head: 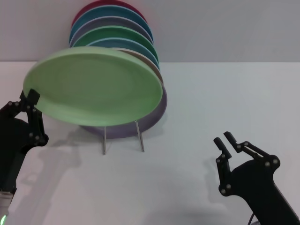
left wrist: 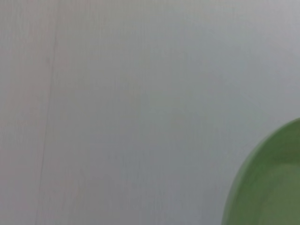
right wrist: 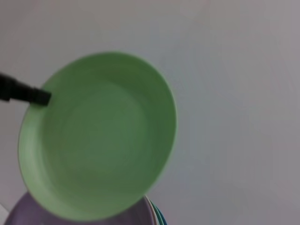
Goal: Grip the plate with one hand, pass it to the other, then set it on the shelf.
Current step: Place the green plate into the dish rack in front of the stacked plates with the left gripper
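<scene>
The light pastel-green plate (head: 96, 86) hangs in the air, tilted, in front of the plates standing in the silver wire shelf (head: 123, 136). My left gripper (head: 30, 98) is shut on the plate's left rim and holds it up. The plate also shows in the right wrist view (right wrist: 98, 136), with a left fingertip (right wrist: 40, 96) on its rim, and its edge shows in the left wrist view (left wrist: 269, 183). My right gripper (head: 225, 140) is open and empty, low over the table at the right, well apart from the plate.
Several plates stand on edge in the shelf: a lavender one (head: 154, 115) at the front, then emerald green (head: 117, 35), blue (head: 101, 21) and a dark red one (head: 93, 7) at the back. The white table (head: 225, 93) stretches to the right of the rack.
</scene>
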### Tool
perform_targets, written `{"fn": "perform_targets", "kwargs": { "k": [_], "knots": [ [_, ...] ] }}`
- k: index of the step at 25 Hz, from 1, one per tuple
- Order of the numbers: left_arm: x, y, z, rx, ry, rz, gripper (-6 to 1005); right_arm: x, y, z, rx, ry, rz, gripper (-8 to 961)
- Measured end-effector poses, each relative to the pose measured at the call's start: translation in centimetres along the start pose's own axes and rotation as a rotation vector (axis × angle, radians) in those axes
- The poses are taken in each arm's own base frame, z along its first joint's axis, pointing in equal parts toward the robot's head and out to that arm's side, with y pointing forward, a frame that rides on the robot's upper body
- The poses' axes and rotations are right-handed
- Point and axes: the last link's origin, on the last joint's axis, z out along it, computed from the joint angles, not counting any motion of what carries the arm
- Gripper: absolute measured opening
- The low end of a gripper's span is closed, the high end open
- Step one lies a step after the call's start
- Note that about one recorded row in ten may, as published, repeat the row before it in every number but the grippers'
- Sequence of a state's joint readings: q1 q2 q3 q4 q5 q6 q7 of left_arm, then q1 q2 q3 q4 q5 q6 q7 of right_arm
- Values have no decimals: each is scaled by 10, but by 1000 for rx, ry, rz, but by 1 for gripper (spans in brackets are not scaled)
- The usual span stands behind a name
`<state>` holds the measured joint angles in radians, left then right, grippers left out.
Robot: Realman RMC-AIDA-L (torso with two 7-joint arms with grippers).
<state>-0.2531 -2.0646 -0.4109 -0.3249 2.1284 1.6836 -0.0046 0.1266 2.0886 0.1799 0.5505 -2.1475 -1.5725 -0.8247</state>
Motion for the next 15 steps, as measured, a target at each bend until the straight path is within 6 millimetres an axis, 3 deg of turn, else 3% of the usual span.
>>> {"fn": "perform_targets", "kwargs": {
  "k": [15],
  "knots": [
    [-17,2,27,-53,-73,168,66,10,-7,2,1,17,-38,137]
  ]
}}
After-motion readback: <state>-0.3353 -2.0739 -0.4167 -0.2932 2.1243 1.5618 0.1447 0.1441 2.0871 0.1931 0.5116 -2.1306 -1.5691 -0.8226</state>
